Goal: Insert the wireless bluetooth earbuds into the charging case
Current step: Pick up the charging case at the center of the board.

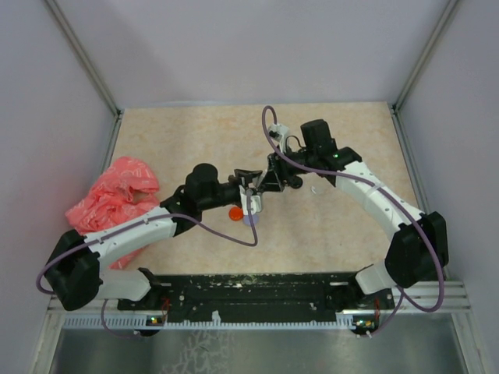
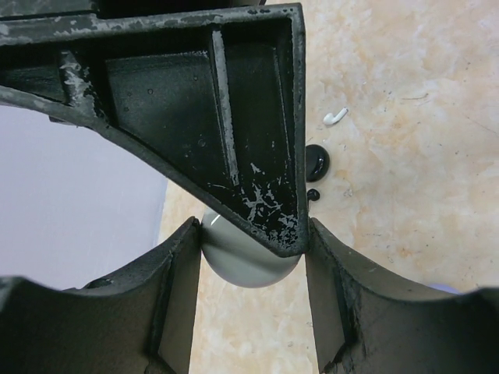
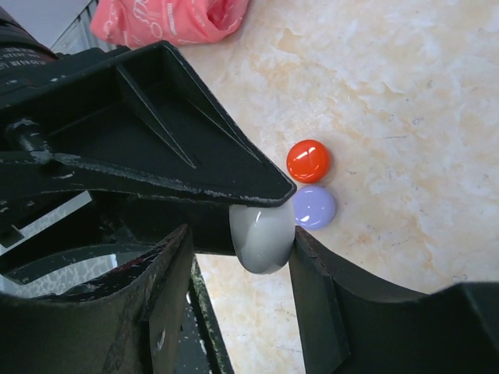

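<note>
Glossy white rounded plastic charging case (image 2: 249,269) is held above the middle of the beige speckled table (image 1: 195,132), clamped between the left gripper (image 2: 251,234) fingers. The right gripper (image 3: 242,234) is set around it, one finger touching; its grip cannot be told. White stemmed plastic earbud (image 2: 335,117) and tiny black earbud (image 2: 313,194) are seen loose on the table, on the case's right-edge side. Nothing is seen inserted; task is judged barely begun, with picking and seating left.

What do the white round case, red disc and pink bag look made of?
White rounded case: likely smooth glossy plastic, soft sheen.
Red round disc: hard glossy plastic, bright highlight on top.
Crumpled pink bag: thin plastic film, wrinkled and shiny.
</note>
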`<state>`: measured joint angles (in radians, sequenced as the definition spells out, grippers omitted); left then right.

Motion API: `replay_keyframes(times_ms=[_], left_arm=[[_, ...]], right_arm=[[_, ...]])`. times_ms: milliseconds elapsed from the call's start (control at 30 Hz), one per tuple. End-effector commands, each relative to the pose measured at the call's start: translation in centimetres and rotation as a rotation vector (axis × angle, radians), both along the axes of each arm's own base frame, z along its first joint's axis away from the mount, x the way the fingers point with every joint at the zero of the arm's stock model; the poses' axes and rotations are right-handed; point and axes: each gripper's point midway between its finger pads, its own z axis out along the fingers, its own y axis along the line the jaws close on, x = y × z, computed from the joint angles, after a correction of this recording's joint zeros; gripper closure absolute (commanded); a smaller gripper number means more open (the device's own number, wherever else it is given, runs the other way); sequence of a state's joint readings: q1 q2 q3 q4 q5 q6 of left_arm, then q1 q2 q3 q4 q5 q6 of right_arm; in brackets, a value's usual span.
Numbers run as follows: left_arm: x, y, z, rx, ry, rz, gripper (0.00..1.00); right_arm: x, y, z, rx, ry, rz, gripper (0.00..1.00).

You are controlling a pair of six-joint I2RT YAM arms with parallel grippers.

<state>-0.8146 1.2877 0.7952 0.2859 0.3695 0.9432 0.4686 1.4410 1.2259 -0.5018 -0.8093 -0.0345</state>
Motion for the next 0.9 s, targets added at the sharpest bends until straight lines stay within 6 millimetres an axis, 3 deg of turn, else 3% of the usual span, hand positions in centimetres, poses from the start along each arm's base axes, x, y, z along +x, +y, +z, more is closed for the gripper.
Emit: replay_keyframes(times_ms=[0, 300, 433, 567, 700, 867], left_arm=[[-1.1, -0.4, 0.6, -0.006, -0.024, -0.043, 0.51], [-1.8, -0.7, 0.7, -0.006, -0.027, -0.063, 0.5], [-2.1, -0.9, 0.5, -0.003, -0.024, -0.071, 0.49], [-1.8, -0.6, 0.6, -0.017, -0.024, -0.04, 0.44], [-1.1, -0.1, 1.2, -0.083, -0.009, 0.031, 0.31], [-0.6, 1.2, 2.8, -0.257, 0.063, 0.138, 0.24]], right_arm=[[0.2, 0.9, 3.3, 0.087, -0.078, 0.067, 0.49], [0.5, 0.5, 3.7, 0.119, -0.069, 0.057, 0.6], [0.3, 0.5, 4.2, 0.154, -0.068, 0.064, 0.72], [0.2, 0.5, 4.5, 0.169, -0.074, 0.065, 0.87], [0.1, 0.4, 4.6, 0.19, -0.088, 0.042, 0.93], [0.4, 0.3, 5.7, 0.249, -0.159, -0.023, 0.96]])
